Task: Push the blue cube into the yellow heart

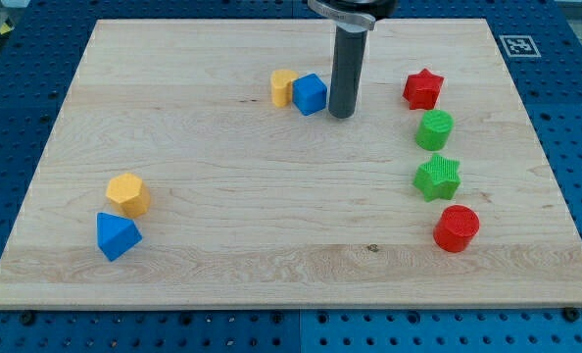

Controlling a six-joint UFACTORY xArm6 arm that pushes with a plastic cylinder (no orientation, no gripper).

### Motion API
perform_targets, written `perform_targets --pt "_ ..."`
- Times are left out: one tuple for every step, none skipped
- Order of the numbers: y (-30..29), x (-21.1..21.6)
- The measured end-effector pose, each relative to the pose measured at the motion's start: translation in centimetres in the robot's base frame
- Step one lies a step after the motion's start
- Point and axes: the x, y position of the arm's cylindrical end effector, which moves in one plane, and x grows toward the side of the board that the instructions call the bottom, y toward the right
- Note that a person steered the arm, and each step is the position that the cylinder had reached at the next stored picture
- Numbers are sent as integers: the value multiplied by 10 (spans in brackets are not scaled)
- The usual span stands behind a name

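With no jaws fitted, the blue cube, touching the yellow heart, is just left of my tip; both could be skewed by an off-centre push.

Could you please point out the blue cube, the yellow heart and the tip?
blue cube [311, 94]: camera view, front face.
yellow heart [283, 86]: camera view, top face.
my tip [342, 115]: camera view, rod's lowest end.

The cube is blue; the heart yellow; a star and cylinder red; another star and cylinder green; the board pale wood.
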Motion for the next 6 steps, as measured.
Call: perform_targets --pt "-6 0" --pt "-8 -9" --pt "-8 -33" --pt "-8 -54" --pt "-8 -69" --pt "-8 -69"
